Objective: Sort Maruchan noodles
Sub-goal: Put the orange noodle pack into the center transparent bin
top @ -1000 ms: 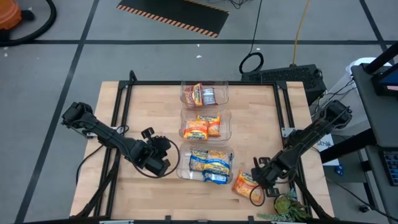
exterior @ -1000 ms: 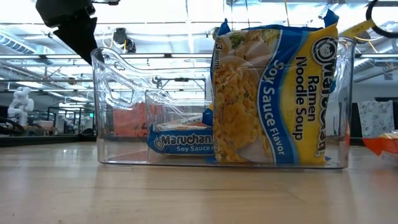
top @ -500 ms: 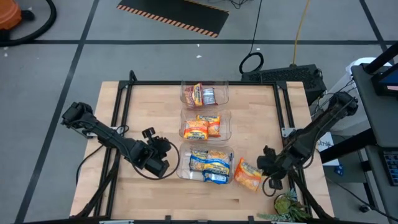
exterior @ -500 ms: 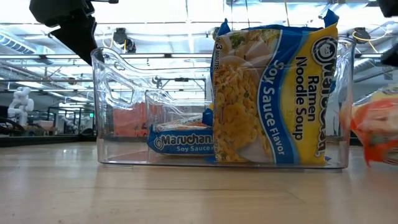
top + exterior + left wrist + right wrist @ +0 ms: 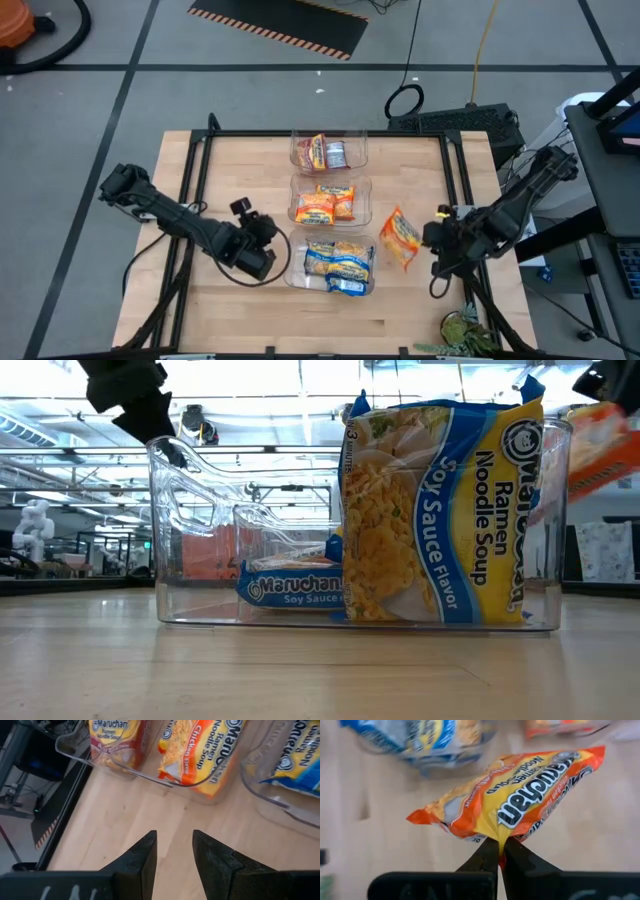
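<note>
An orange noodle packet (image 5: 400,238) hangs in my right gripper (image 5: 424,238), right of the bins and above the table; it also shows in the low view (image 5: 605,445). Three clear bins stand in a row down the table's middle. The far bin (image 5: 329,152) holds reddish-brown packets, the middle bin (image 5: 330,203) holds orange packets, and the near bin (image 5: 335,265) holds blue-and-yellow packets (image 5: 440,510). My left gripper (image 5: 174,842) is open and empty, left of the near bin (image 5: 258,245). My right gripper pinches the orange packet's thin edge (image 5: 499,833) between its two shut fingertips (image 5: 487,851). The fingers come at it from the table's right side. The packet is lifted clear of the table and stands tilted beyond the fingertips.
Black frame rails (image 5: 195,180) run along the table's left, far and right sides. A green leafy thing (image 5: 462,330) lies at the near right corner. Bare wood (image 5: 240,170) lies left of the bins.
My right gripper has risen and gone toward the table's far edge with the orange packet. The packet lay on the table near the front right and now hangs clear, level with the gap between the near and middle bins. My left gripper has shifted slightly toward the far edge.
</note>
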